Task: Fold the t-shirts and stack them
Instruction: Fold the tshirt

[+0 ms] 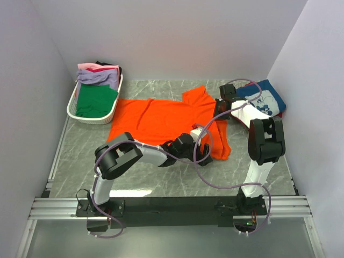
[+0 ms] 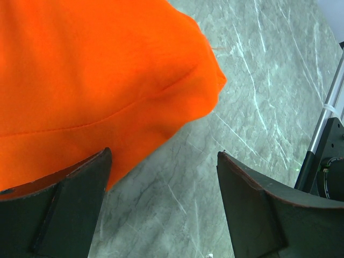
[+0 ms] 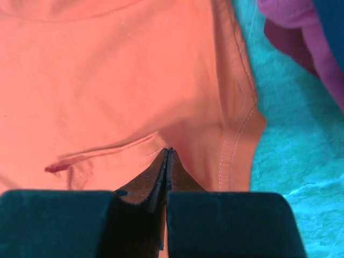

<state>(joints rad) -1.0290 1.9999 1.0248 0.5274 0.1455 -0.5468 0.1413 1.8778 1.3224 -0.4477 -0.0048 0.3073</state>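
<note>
A bright orange t-shirt lies spread on the grey marble table, with one part hanging toward the near right. My left gripper is open and empty at the shirt's near right corner. In the left wrist view its jaws stand wide apart over bare table, and the left finger overlaps the orange cloth. My right gripper is at the shirt's far right side. In the right wrist view its jaws are shut, pinching a fold of the orange cloth beside a stitched seam.
A white slatted basket at the back left holds green, lavender, pink and dark tees. A folded navy tee with white print lies at the back right on red cloth. White walls close in on both sides.
</note>
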